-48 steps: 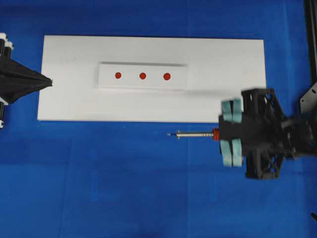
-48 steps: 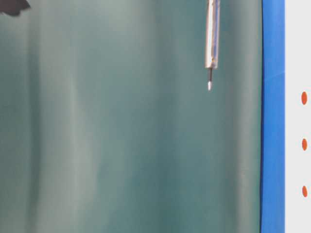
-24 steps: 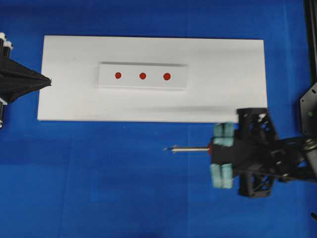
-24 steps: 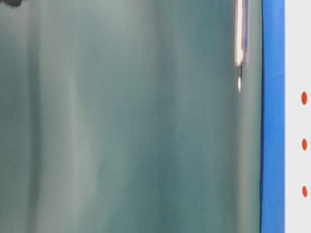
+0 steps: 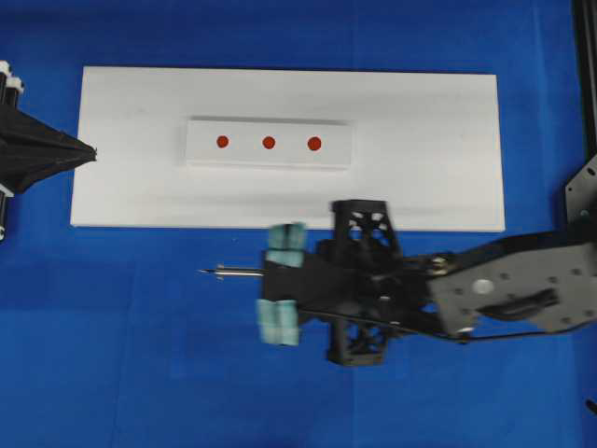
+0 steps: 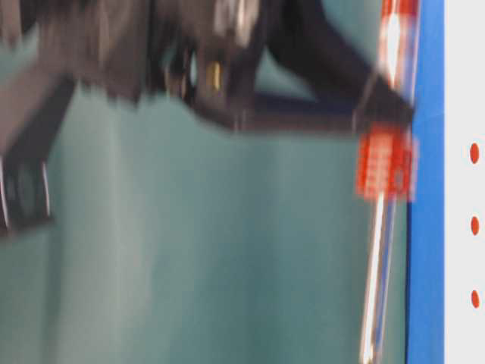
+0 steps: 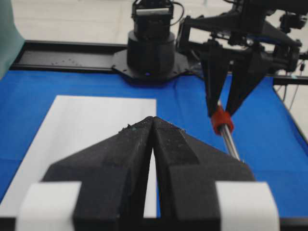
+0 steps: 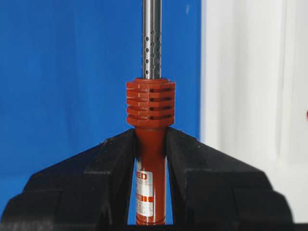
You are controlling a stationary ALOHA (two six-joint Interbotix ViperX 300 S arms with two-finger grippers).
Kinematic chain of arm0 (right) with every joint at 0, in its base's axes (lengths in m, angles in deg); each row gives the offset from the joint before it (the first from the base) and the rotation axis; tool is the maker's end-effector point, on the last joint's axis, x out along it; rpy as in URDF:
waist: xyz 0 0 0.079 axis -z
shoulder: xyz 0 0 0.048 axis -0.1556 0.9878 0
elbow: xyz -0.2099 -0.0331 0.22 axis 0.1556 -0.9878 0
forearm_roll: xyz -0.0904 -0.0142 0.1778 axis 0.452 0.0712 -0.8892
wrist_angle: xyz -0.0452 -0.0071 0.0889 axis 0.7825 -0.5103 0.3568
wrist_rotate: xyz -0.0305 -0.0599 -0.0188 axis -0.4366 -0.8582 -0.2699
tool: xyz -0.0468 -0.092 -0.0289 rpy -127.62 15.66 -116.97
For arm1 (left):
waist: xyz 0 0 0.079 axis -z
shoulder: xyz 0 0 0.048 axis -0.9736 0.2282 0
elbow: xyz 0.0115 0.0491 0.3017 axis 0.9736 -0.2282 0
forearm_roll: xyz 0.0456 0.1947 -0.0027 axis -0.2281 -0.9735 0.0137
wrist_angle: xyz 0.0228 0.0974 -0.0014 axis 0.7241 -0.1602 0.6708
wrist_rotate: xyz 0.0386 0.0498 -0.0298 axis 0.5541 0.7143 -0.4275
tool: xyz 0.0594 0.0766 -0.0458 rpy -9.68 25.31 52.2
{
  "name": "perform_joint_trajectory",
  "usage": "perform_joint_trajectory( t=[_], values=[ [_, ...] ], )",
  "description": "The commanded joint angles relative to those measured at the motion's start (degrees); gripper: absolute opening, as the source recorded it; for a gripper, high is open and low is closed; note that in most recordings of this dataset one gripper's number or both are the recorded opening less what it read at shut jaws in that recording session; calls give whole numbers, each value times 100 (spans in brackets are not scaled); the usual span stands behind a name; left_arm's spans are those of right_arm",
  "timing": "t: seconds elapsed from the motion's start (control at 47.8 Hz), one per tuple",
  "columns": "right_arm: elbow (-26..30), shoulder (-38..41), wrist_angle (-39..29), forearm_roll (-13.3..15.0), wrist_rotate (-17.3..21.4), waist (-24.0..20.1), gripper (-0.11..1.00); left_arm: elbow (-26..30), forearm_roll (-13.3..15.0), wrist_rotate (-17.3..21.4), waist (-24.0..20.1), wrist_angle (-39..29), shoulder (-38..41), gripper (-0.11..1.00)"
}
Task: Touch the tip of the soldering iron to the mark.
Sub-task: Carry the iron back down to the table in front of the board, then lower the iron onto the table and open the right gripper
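My right gripper (image 5: 266, 273) is shut on the red-orange handle of the soldering iron (image 8: 150, 103). Its silver shaft (image 5: 233, 273) points left over the blue cloth, just in front of the white board's near edge. The tip is apart from the marks. Three red marks (image 5: 269, 143) sit in a row on a small white plate (image 5: 336, 154) on the board. They also show in the table-level view (image 6: 474, 225), beside the blurred iron (image 6: 385, 163). My left gripper (image 5: 93, 154) is shut and empty at the board's left edge, jaws together (image 7: 153, 119).
The large white board (image 5: 420, 187) lies on a blue cloth (image 5: 140, 355). The right arm (image 5: 504, 294) stretches across the cloth from the right. A black frame rail (image 5: 586, 84) runs along the right side.
My right gripper has swept left along the board's near edge with the iron, from the right end to about the middle. The left gripper has not moved.
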Motion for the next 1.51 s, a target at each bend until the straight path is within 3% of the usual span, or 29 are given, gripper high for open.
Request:
perform_joint_trajectory(
  t=[0.0,0.188,0.586,0.92,1.15,1.485],
  values=[
    [466,132,44,18,-79,79,6,88,-18,-18,18,53,18,2],
    [853,431,0,9,-105,176,7,79,-9,-18,9,35,18,2],
    [633,694,149,-141,-62,193,6,88,-18,-9,9,26,18,2],
    [-149,1063,1556,-149,457,202,7,88,-18,-9,9,53,-9,2],
    [-466,1336,2391,-149,448,202,6,88,-18,-9,9,53,-53,2],
    [-519,1617,2821,-141,378,176,6,97,-18,0,9,53,-62,2]
  ],
)
